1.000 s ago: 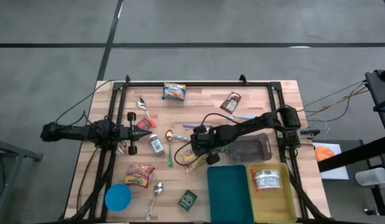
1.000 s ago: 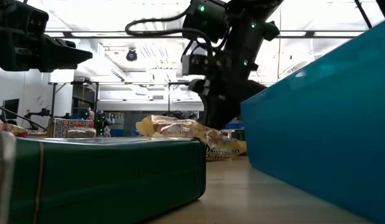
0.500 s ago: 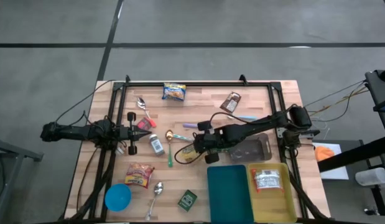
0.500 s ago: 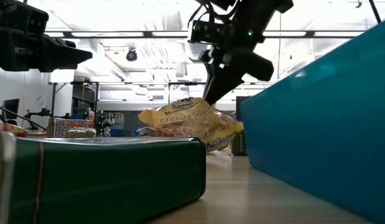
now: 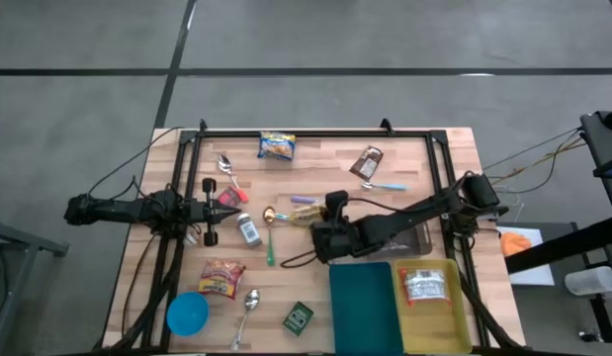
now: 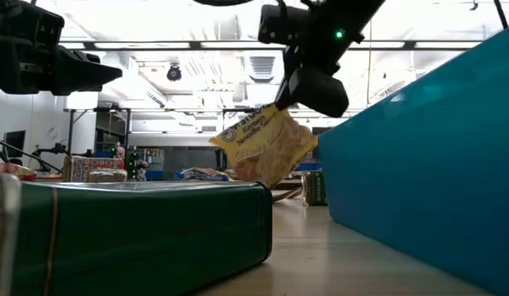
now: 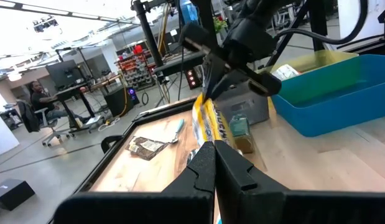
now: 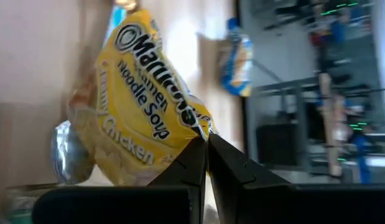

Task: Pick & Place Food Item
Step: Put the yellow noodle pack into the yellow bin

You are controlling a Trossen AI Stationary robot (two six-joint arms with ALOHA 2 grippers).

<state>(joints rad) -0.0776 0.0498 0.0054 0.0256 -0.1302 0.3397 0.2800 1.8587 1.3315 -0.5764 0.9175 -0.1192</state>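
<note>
**Noodle packet lifted, not yet placed**

The pick looks done; the placing is left. The right gripper point(image 6: 280, 100) is pinched on the top edge of a yellow packet of chicken noodle soup point(image 6: 266, 144), which hangs clear of the table point(image 5: 315, 282) in the low view, just beside the near rim of the teal bin point(image 5: 363, 305). Carrying it over a bin and letting go is what remains, as I judge it; which bin is meant I cannot tell. The left gripper point(image 5: 236, 199) waits at the table's left side, fingers pressed together on nothing.

Counted, largest first: two bins, the teal one and a yellow bin point(image 5: 434, 307) that already holds one packet point(image 5: 422, 285); one dark tray point(image 5: 404, 235); one blue bowl point(image 5: 187, 313); one green tin point(image 5: 298, 317); one red snack bag point(image 5: 222, 278).
</note>
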